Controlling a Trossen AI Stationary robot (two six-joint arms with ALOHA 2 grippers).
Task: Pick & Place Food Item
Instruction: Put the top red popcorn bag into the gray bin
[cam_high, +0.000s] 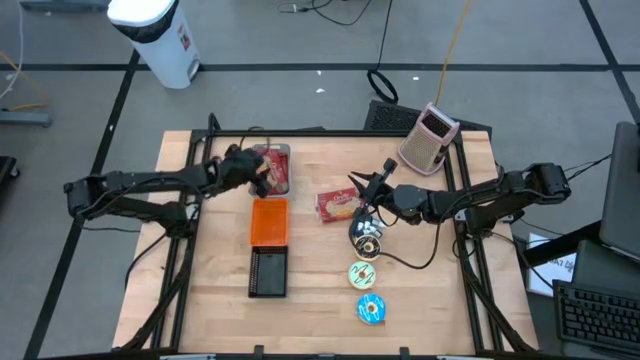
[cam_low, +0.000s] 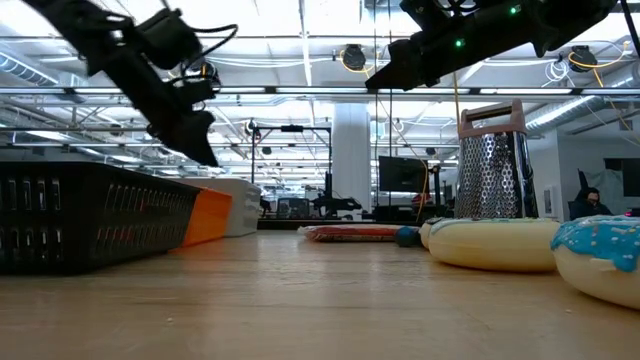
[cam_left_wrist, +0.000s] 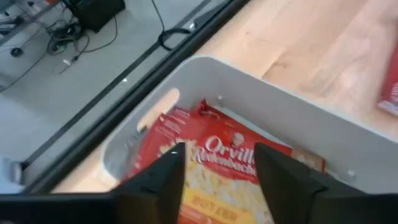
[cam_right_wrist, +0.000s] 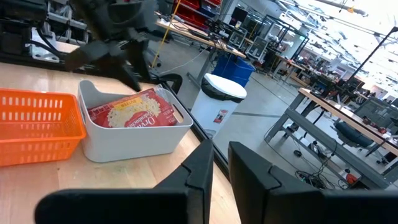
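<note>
A red popcorn packet (cam_left_wrist: 217, 152) lies slanted inside the white bin (cam_left_wrist: 273, 99), at the table's far left-centre (cam_high: 283, 152). My left gripper (cam_left_wrist: 217, 180) hovers open just above the bin, its two fingers apart over the packet and touching nothing; the right wrist view shows it above the bin's far rim (cam_right_wrist: 127, 65). A second red food packet (cam_high: 338, 205) lies flat on the table right of the bin. My right gripper (cam_high: 366, 190) hangs slightly open in the air beside that packet, pointing level toward the bin.
An orange basket (cam_high: 268, 222) and a black basket (cam_high: 268, 272) lie in a row in front of the bin. Three donuts (cam_high: 364, 275) sit to the centre-right, and a metal grater (cam_high: 430, 138) stands at the far right. A white trash can (cam_high: 160, 35) stands beyond the table.
</note>
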